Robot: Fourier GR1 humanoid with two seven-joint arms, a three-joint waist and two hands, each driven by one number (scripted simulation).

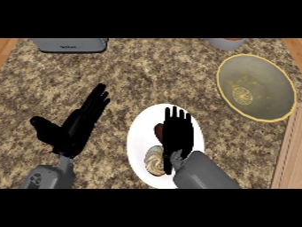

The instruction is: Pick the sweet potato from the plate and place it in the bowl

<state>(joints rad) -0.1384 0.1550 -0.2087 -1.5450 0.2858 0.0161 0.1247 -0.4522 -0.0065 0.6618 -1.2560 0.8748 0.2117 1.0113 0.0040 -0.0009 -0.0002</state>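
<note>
Speckled brown stone covers the table (146, 66), with wooden strips along its left and right edges; on it, at lower centre, sits a white plate (140, 133), and on that plate lies the sweet potato (158, 131), a reddish-brown lump mostly hidden by the right hand (178, 133); that hand stretches over the plate with straight fingers pointing away from the robot, spread flat above the sweet potato, holding nothing that shows; a pale round piece of food (154, 160) rests on the plate nearer the robot, beside the grey forearm; up and to the right, well apart from the plate, stands the greenish bowl (256, 87) with a yellow rim; the left hand (75, 126) shows left of the plate, fingers straight and relaxed, thumb out to the side; a grey appliance (70, 45) sits at the far edge.
</note>
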